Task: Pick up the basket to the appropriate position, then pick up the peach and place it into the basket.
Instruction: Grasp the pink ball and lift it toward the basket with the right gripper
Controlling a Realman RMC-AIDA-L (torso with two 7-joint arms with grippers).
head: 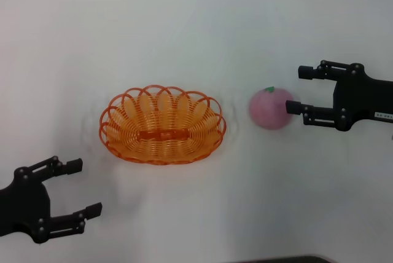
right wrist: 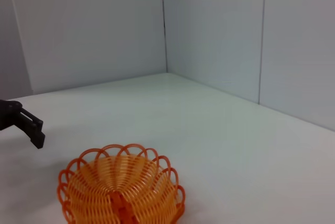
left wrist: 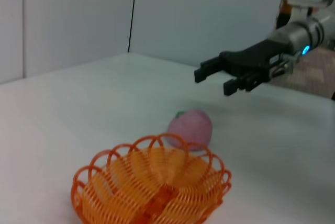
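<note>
We are reaching with our right gripper (head: 299, 90), jaws spread wide and holding nothing, toward the peach (head: 271, 108). It is lying on the table (head: 196, 23) just right of the basket (head: 162, 126), apart from its rim. In the head view one finger is overlapping the peach's right edge; the left wrist view is showing the gripper hanging above it, so we are judging it not yet gripped. We should be lowering until the fingers straddle the fruit's widest part, then closing gently. Our left gripper (head: 75, 188) is waiting wide and empty, near the basket's left front.
</note>
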